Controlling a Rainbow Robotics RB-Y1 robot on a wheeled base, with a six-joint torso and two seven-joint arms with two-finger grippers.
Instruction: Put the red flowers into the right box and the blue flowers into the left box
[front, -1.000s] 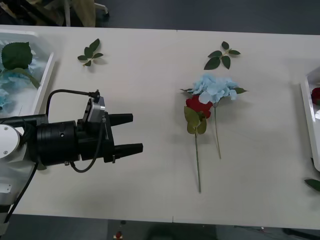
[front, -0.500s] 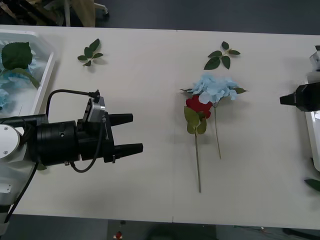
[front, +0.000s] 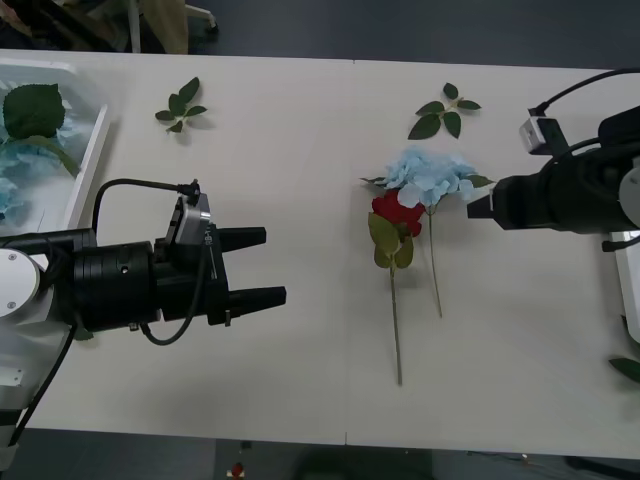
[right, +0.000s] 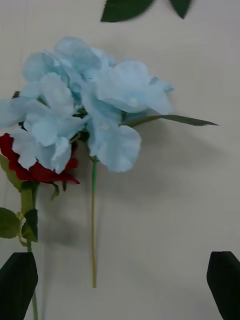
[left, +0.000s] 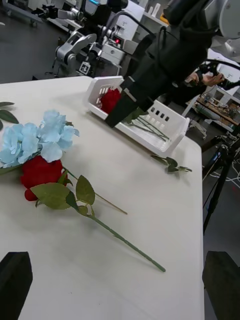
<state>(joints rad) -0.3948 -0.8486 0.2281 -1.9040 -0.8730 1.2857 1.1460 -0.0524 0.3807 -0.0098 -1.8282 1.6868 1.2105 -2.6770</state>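
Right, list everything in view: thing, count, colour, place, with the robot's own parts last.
table: one, off-white, under everything.
blue flower: one, pale blue, mid-table, head overlapping the rose.
red flower: one, deep red, mid-table, partly under the blue head.
left box: one, white, the table's left edge, holding blue flowers and leaves.
right box: one, white, the table's right edge, holding a red flower.
leaf sprigs: green; two along the far side, one at the near right edge.
left end effector: black, open, hovering left of the flowers.
right end effector: black, open, beside the blue flower.
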